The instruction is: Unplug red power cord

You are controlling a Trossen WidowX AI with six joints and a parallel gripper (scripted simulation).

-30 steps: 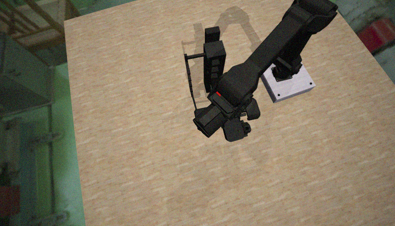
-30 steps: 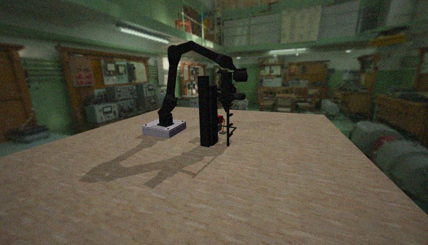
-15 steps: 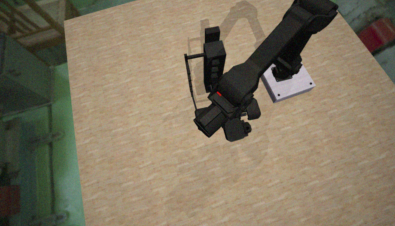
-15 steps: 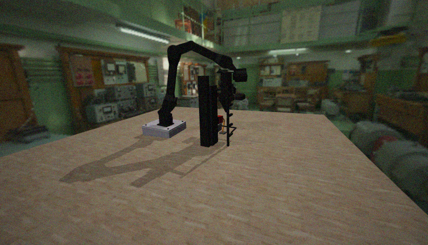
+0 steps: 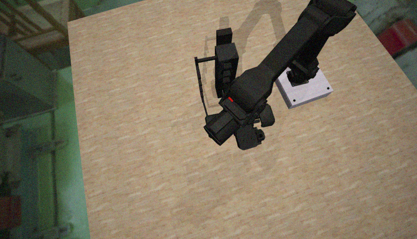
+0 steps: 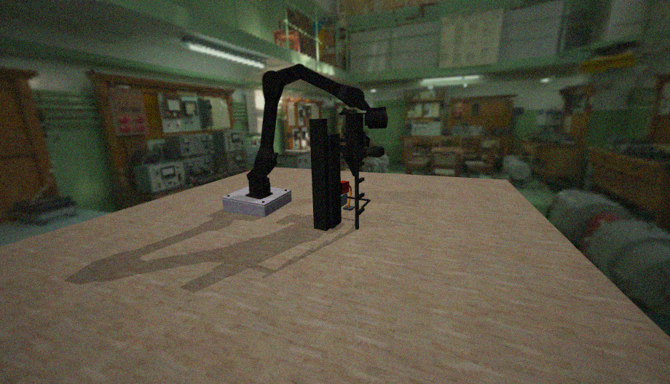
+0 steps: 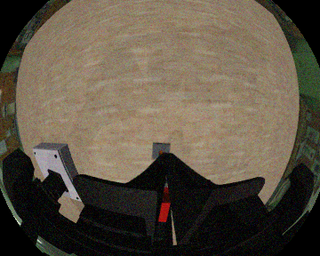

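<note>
Power strip (image 6: 326, 174): tall black bar, stands upright on end on wooden table, just beside my wrist. From top view, its outlet face (image 5: 226, 70) runs down one side. Red plug (image 6: 344, 184): small red block low against strip's far side, mostly hidden behind it; seated or loose, cannot tell. Thin orange-red cord (image 6: 350, 196) drops from plug toward table. Red sliver (image 7: 164, 209) shows between my fingers in wrist view.

My work surface is a tan wood-grain table (image 5: 129, 149) with long soft shadows across it. Around it is a blurred, green-walled workshop: benches of instrument racks (image 6: 167, 162), an overhead strip light (image 6: 222, 53), and pale sacks (image 6: 612, 240) piled off one edge.
</note>
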